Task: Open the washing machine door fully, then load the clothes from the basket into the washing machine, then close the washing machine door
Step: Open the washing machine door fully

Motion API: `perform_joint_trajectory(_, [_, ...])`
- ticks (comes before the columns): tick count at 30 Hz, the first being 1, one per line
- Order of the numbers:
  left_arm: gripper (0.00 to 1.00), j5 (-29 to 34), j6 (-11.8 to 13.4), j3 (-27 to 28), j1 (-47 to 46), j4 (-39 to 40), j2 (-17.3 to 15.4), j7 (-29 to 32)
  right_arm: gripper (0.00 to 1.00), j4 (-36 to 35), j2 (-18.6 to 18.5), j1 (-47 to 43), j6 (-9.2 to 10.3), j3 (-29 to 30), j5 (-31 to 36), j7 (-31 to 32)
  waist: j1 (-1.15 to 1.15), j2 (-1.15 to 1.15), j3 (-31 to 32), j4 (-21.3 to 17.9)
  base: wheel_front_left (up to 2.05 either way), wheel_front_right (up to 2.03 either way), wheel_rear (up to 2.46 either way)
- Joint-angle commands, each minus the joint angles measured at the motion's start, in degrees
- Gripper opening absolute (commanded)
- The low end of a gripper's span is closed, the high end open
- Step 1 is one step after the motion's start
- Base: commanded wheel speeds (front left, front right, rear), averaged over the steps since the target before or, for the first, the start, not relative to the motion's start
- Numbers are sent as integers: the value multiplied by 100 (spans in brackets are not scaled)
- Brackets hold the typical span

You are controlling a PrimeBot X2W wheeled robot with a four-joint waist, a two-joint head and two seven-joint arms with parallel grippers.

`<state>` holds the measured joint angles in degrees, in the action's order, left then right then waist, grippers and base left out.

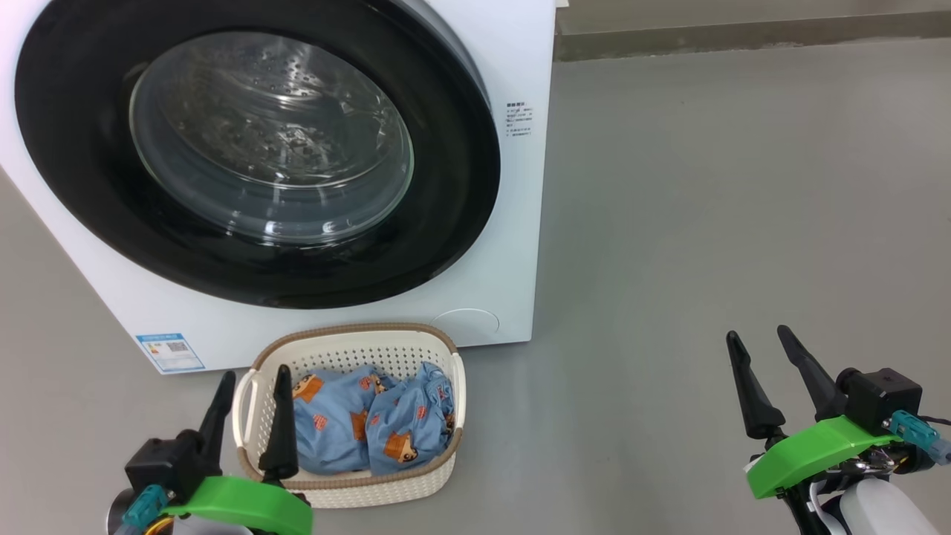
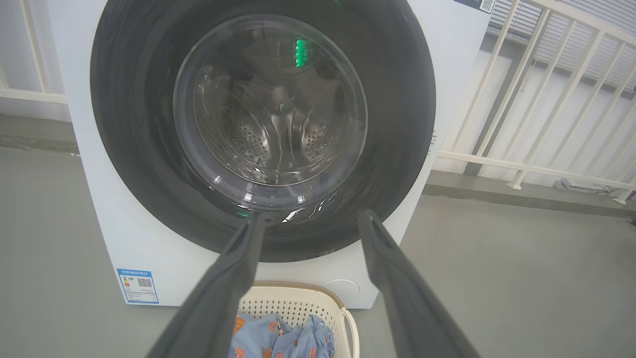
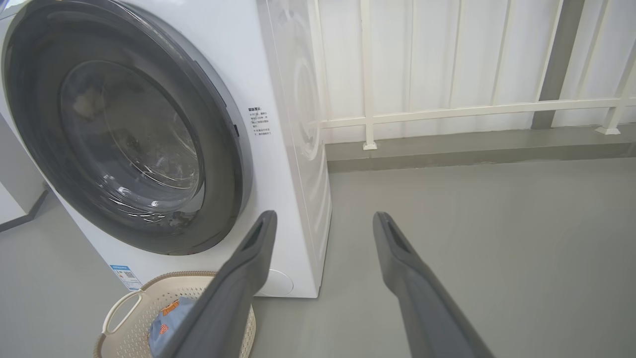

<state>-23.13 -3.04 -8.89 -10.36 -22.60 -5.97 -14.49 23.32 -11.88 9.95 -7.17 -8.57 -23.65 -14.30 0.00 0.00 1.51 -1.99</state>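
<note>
While washing machine door [image 1: 271, 141] sits shut on washing machine [image 1: 513, 223], no step done: opening, loading, closing all left. Basket [image 1: 349, 331] on floor, just before machine, holds both clothes [image 1: 371, 427]. Drum behind glass looks empty. Left tool [image 1: 254, 373] wide, empty, near basket; right tool [image 1: 758, 333] wide, empty, well apart.

Premises: a bare utility or test area set up for laundry, indoors as far as can be told. A white front-loading washing machine [image 1: 520, 223] stands directly on a seamless grey floor [image 1: 706, 223], with a laundry basket [image 1: 349, 331] just in front. At the far right, a white railing [image 3: 447, 110] runs before a pale panelled wall [image 3: 422, 49].
</note>
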Motion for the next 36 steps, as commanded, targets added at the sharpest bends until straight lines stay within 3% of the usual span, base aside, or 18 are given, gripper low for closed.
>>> perform_joint_trajectory(1, [100, -11, 10, 208, -134, 113, -76, -51, 100, -100, -71, 215, -32, -66, 10, -70, 0, 0, -5, -4, 0, 0, 0])
perform_joint_trajectory(36, [100, 73, 44, 225, -201, 126, -47, -51, 100, -56, -114, 443, -32, 167, 21, -70, 0, 0, -319, 203, 0, 0, 0])
